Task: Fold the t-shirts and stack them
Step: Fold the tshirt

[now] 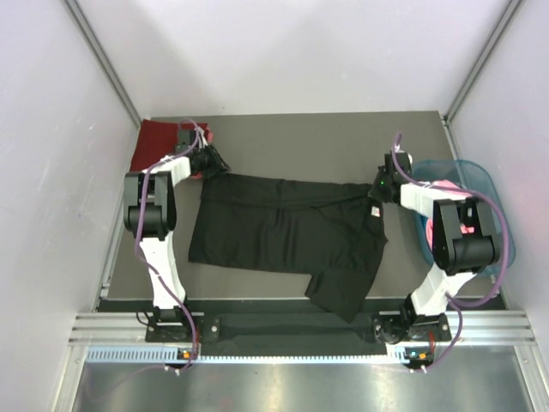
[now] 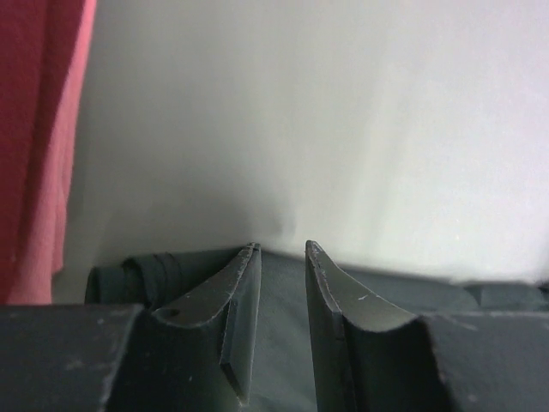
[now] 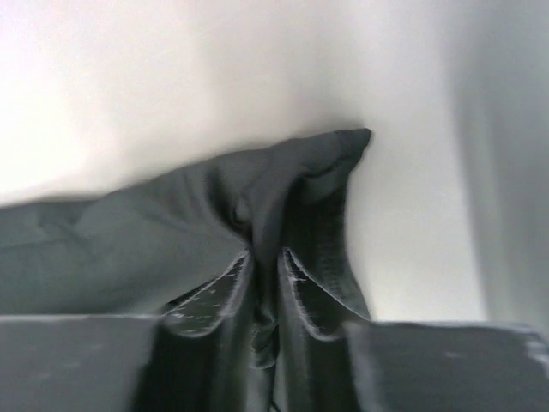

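A: Both arms are at the far edge of the black t-shirt (image 1: 283,232). It lies spread flat mid-desk, wide side running left to right. Step?

B: First fold of the black one, I'd say. Left gripper (image 1: 208,161) is at its far-left corner, right gripper (image 1: 378,190) at its far-right corner.

A: Jaws?

B: Right wrist view: jaws nearly closed, a fold of black cloth pinched between them. Left wrist view: narrow gap, dark cloth beneath it, not gripped yet.

A: Next move?

B: A guess: close the left jaws, then lift both corners together and carry the far edge toward the near edge. Keep the arms level and matched, or the cloth skews. It's limp, so it will sag in the middle.

A: Anything else around?

B: A dark red t-shirt (image 1: 156,142) in the far-left corner, just beside the left gripper. A teal basket (image 1: 485,184) on the right, pink cloth (image 1: 446,184) inside, partly hidden by the right arm.

A: Obstacles?

B: One sleeve (image 1: 343,296) sticks out toward the near edge on the right. It needs tucking, or the fold comes out lumpy. The red shirt is close enough to snag. Nothing else in the fold path.
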